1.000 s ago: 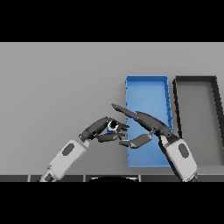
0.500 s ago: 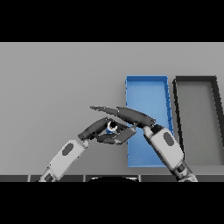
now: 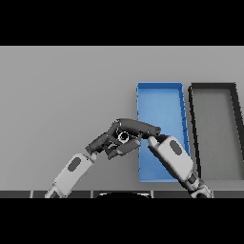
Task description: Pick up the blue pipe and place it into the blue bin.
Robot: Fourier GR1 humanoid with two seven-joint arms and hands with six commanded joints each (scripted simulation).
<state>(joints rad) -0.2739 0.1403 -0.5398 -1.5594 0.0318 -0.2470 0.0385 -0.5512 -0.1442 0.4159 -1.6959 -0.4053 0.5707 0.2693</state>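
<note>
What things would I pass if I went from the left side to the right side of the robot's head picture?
The robot's left hand on its white and grey arm → the open rectangular blue bin → the open rectangular black bin. The right hand and the pipe overlap the left hand, so I left them out.

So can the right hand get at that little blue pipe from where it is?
Probably yes: the right hand already lies over the blue pipe, which the left hand holds from below. Nothing else stands between them, though the pipe is mostly hidden.
</note>
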